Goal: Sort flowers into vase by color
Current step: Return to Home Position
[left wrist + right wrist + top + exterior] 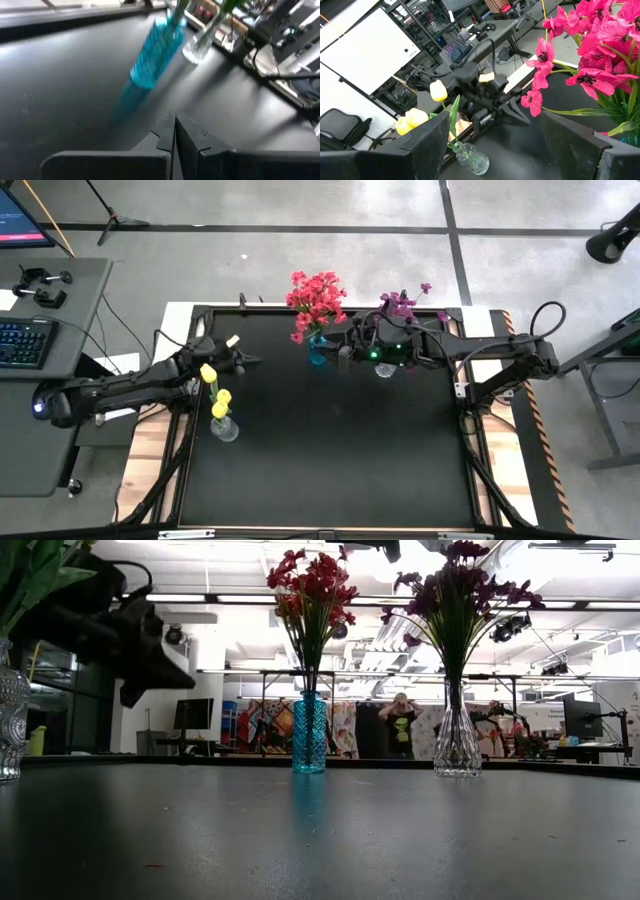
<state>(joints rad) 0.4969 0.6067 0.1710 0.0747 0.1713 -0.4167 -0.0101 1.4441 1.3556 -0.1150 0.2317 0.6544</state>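
Cut off at the low view's edge: clear ribbed glass vase (10, 720) of yellow tulip-like buds (215, 392), stems roughly upright, near the left side of the black worktop (330, 450). Left claw (175, 124) clenched, empty, near it; right claw (495, 125) released, by the red-pink clusters (316, 298).

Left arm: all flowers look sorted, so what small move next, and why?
Probably draw the left gripper, fingers shut and empty, back from the yellow flowers toward the left edge of the table: red flowers, purple flowers and yellow ones already stand grouped by colour.
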